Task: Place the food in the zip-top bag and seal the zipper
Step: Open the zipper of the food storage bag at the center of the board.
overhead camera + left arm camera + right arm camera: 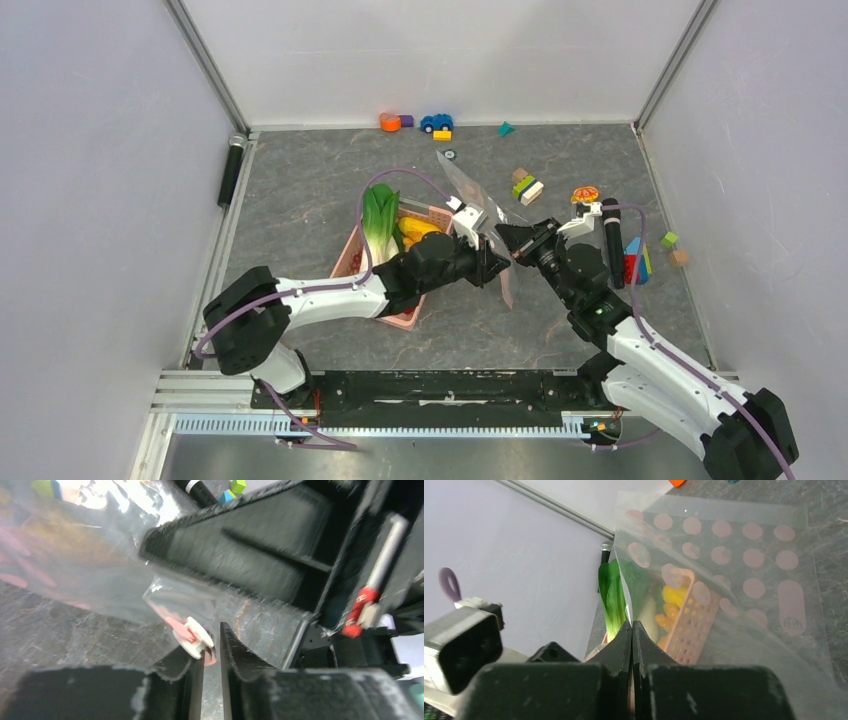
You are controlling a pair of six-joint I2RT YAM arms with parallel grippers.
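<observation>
Glossy clear plastic zip-top bag (pixel 724 580) above matt, stone-patterned table (pixel 300 190).

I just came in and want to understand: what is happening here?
The right pincer, shut, holds the clear zip-top bag up by its edge. The left pincer is at the white slider; its grip is unclear. The bok choy sits in the pink basket, not yet bagged.

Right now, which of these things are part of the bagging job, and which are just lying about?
Job: clear bag, its white slider, bok choy, yellow toy food.
Lying about: pink basket, toy car, orange block, teal piece, stacked blocks.
</observation>
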